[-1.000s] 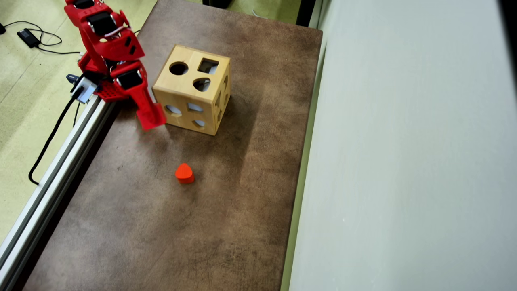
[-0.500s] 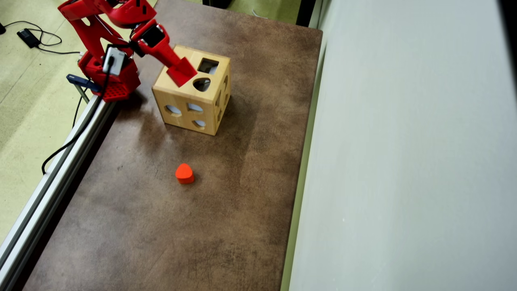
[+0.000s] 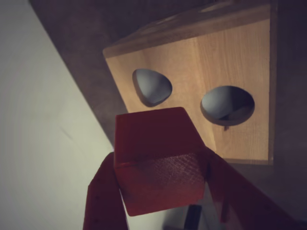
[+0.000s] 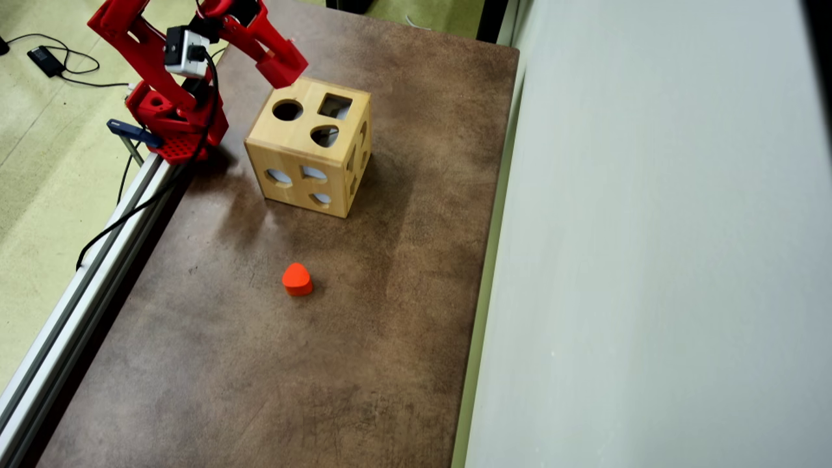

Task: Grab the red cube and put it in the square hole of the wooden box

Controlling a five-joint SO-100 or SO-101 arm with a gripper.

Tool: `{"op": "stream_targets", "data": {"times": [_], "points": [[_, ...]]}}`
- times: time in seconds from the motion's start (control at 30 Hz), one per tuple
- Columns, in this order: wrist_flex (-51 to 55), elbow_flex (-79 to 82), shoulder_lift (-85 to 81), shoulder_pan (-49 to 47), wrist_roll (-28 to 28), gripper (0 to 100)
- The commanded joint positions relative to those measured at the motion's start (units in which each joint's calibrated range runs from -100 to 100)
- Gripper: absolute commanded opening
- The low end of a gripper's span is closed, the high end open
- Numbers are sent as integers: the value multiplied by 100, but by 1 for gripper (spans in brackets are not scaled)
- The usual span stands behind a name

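Note:
In the wrist view the red cube (image 3: 156, 143) fills the space between my red fingers (image 3: 103, 196), and my gripper (image 3: 160, 165) is shut on it. Beyond it lies the top face of the wooden box (image 3: 230, 57), where only a teardrop hole and a round hole show. From overhead, the wooden box (image 4: 286, 146) stands at the table's far end with the square hole (image 4: 335, 106) at its top's far right. My gripper (image 4: 284, 70) hovers just past the box's far left corner, to the left of the square hole.
An orange teardrop block (image 4: 297, 279) lies on the brown table (image 4: 364, 338) in front of the box. The arm's base (image 4: 175, 123) is clamped to a metal rail (image 4: 78, 305) on the left. A pale wall (image 4: 650, 260) borders the right side.
The arm rose slightly from near the box's front left corner, passed over the round hole, and now sits higher and farther back at the box's far left corner.

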Motion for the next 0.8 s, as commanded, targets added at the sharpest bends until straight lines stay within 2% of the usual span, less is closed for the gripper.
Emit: {"op": "stream_targets", "data": {"times": [0.0, 0.23, 0.43, 0.77], "points": [[65, -269, 483, -33, 288, 3], [41, -269, 958, -41, 454, 3], [41, -386, 1001, -48, 947, 3], [33, -770, 1018, -55, 957, 3]]}}
